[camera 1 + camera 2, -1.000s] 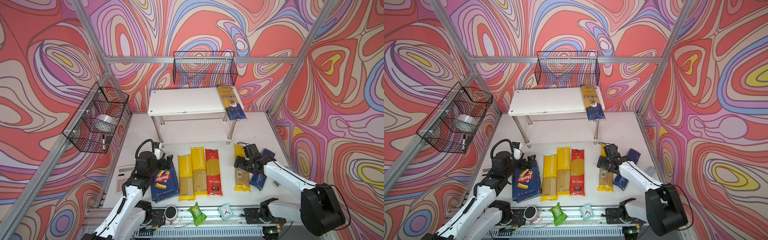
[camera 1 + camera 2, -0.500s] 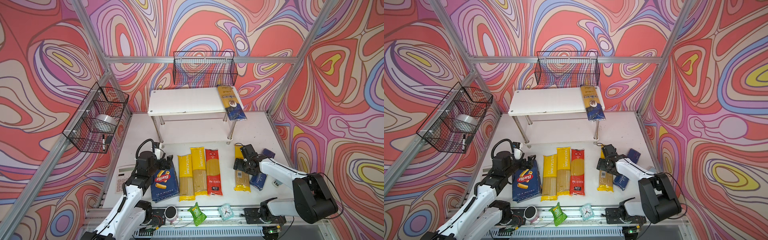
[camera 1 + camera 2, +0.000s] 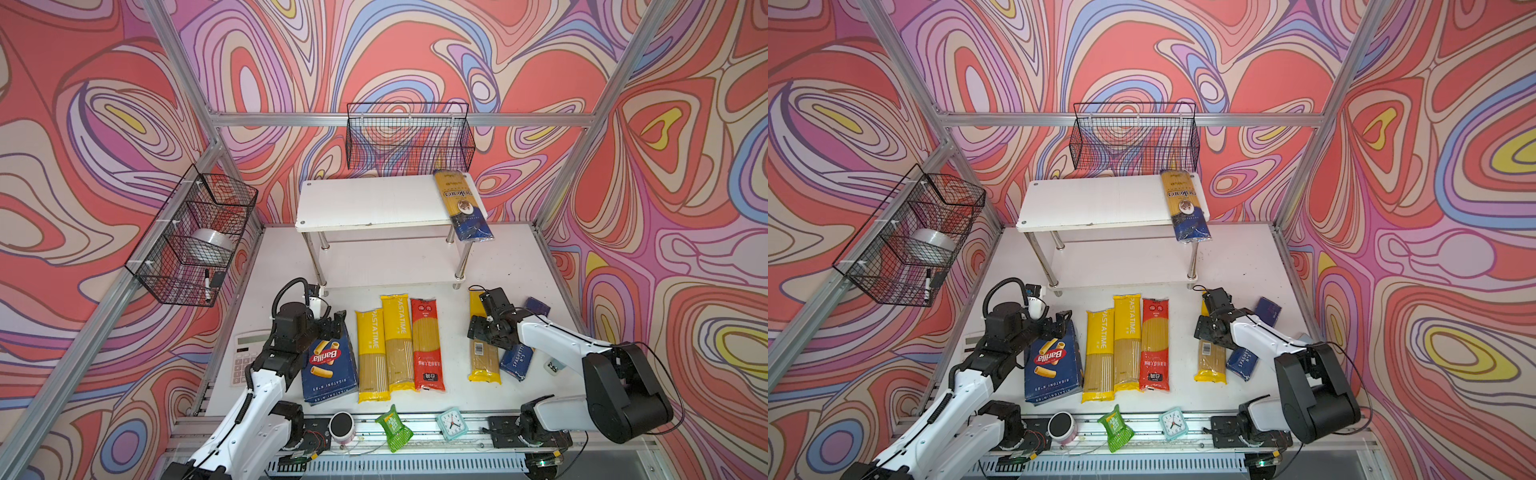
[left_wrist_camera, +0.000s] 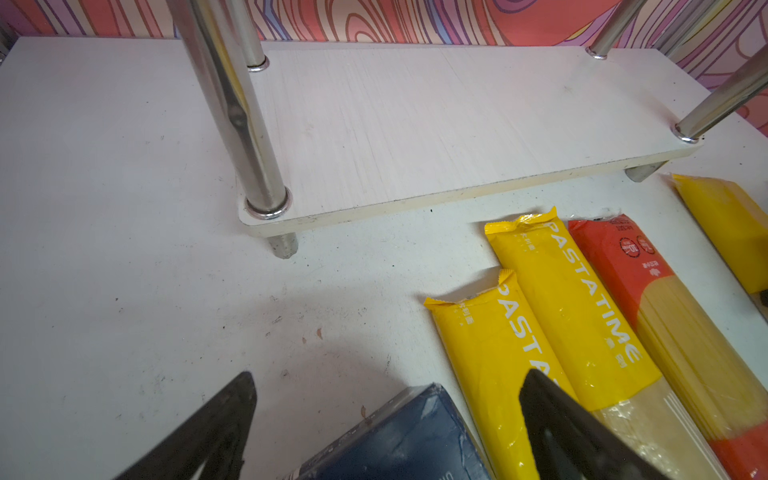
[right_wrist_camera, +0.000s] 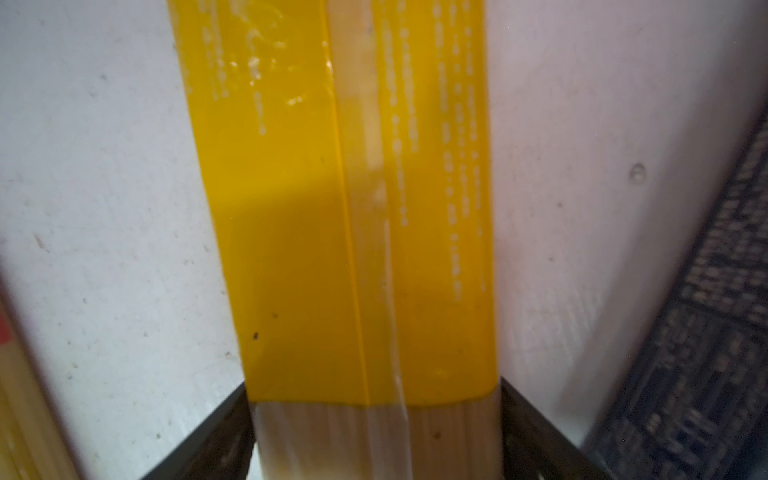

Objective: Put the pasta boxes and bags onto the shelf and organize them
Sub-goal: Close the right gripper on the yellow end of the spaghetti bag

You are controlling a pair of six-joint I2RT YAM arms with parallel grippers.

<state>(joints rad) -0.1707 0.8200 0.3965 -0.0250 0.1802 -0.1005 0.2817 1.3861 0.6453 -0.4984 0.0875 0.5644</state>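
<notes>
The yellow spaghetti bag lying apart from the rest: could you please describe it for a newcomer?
Find the white shelf at the back; before its right-hand legs a yellow bag lies on the table. Unlike the three bags side by side, it lies alone, next to the narrow blue box.

The left arm [image 3: 266, 386] and right arm [image 3: 552, 338] pair glossy white link shells [image 3: 967, 386] with bulky black cylindrical joints [image 3: 623, 395]. Behind the left jaws a black cable [image 3: 293, 280] loops over a small white camera pod [image 3: 1036, 308]. The left gripper [image 4: 388, 374] has matte black wedge fingers [image 4: 216, 428].
</notes>
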